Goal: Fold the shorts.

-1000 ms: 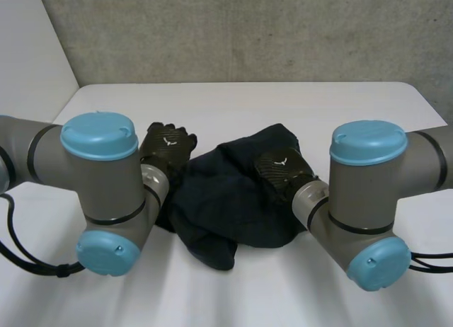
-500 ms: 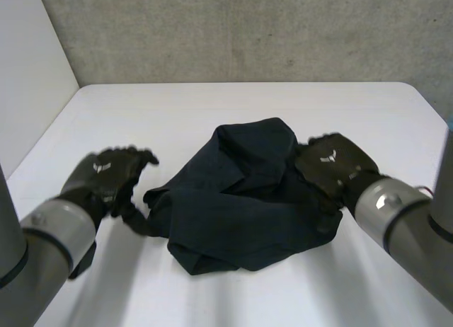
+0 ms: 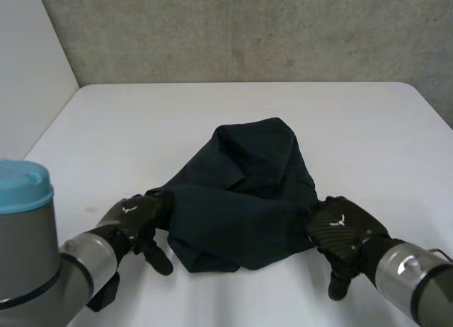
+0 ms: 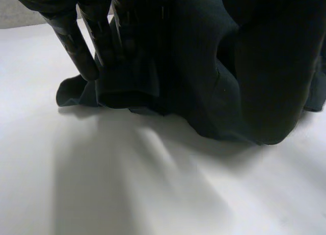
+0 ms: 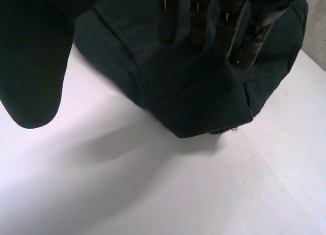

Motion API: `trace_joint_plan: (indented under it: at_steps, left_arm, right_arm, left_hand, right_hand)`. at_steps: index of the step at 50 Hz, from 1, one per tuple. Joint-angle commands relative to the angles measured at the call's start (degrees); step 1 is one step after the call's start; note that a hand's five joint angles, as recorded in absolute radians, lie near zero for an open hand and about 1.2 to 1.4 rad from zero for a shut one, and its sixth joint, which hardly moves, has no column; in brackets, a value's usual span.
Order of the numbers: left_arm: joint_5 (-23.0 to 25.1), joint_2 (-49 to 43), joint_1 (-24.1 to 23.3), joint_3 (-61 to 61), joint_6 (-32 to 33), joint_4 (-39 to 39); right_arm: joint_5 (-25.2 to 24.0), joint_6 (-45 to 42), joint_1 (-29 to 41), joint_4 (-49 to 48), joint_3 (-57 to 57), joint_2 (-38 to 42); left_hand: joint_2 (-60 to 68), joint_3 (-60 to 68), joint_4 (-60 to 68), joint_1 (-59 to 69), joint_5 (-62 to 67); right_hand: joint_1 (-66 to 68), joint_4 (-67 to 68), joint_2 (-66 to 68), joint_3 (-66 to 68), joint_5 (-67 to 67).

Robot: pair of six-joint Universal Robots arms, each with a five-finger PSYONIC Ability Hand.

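Dark navy shorts (image 3: pixel 244 192) lie bunched in a heap at the middle of the white table (image 3: pixel 212 104). My left hand (image 3: pixel 131 221) rests at the heap's near left corner, open. In the left wrist view its straight fingers (image 4: pixel 76 41) lean against a folded edge of the shorts (image 4: pixel 214 67), one finger standing clear of the cloth. My right hand (image 3: pixel 343 231) is at the near right corner, open too. Its straight fingers (image 5: pixel 254 31) reach out over the hem of the shorts (image 5: pixel 193 92) without curling round it.
A grey concrete wall (image 3: pixel 248 30) stands behind the table's far edge and a white wall (image 3: pixel 28 58) rises at the left. The left arm's blue-capped joint (image 3: pixel 21 185) is at the near left. Bare tabletop runs all round the heap.
Both arms have drawn back toward the near edge, taking the hands from the heap's sides to its near corners. The right hand's fingers have straightened. The shorts now sit spread a little wider.
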Motion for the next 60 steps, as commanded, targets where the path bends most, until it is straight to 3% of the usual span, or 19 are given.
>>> trace_joint_plan:
  at_steps: [1,13,24,28,30,34,38,50,60]
  left_arm:
    - [-0.58,-6.13,-0.57,3.71,-0.57,1.93]
    - [-0.67,-12.02,-1.71,9.51,-5.57,4.48]
    - [-0.67,-15.53,-1.89,13.73,-9.0,4.39]
    - [-0.76,-16.06,-2.59,14.43,-9.09,4.3]
    - [-0.76,-16.06,-2.94,14.52,-9.18,4.13]
    - [-0.59,-15.63,-3.56,14.61,-9.18,4.04]
    - [-0.5,-10.82,-3.82,14.7,-9.62,1.85]
    - [2.22,-6.13,-5.66,14.52,-11.64,-4.13]
    - [6.89,-7.45,-6.2,14.87,-11.82,-8.79]
  right_arm:
    - [0.76,3.95,0.28,-11.77,-1.52,7.84]
    - [4.54,5.45,0.45,-20.38,-8.46,19.7]
    - [6.74,5.54,1.68,-23.9,-13.56,25.16]
    - [6.83,5.72,1.95,-23.82,-14.62,25.6]
    - [6.83,5.8,1.95,-23.82,-14.7,24.99]
    - [6.91,5.72,2.03,-23.2,-15.05,23.58]
    - [6.74,5.37,2.03,-22.24,-14.62,20.69]
    - [6.04,5.1,1.51,-21.09,-12.25,18.3]
    - [5.95,5.01,1.86,-21.35,-11.28,18.83]
  left_hand:
    - [3.48,3.58,3.61,3.85,3.4]
    - [10.87,10.97,11.0,11.24,10.8]
    - [28.2,28.3,28.33,28.57,28.13]
    - [28.55,28.65,28.67,28.91,28.47]
    - [28.38,28.48,28.51,28.74,28.3]
    - [23.69,23.79,23.82,24.05,23.61]
    - [10.41,10.51,10.54,10.77,10.33]
    - [-3.9,-3.8,-3.77,-3.53,-3.97]
    - [-5.6,-5.5,-5.48,-5.24,-5.68]
  right_hand:
    - [-0.58,-2.36,-2.39,-1.31,-2.05]
    - [5.13,3.35,3.32,4.4,3.66]
    - [28.0,26.22,26.18,27.27,26.53]
    - [46.47,44.68,44.65,45.73,45.0]
    - [66.85,65.07,65.03,66.12,65.38]
    - [66.99,65.2,65.17,66.25,65.51]
    - [66.99,65.2,65.17,66.25,65.51]
    - [66.99,65.2,65.17,66.25,65.51]
    - [66.99,65.2,65.17,66.25,65.51]
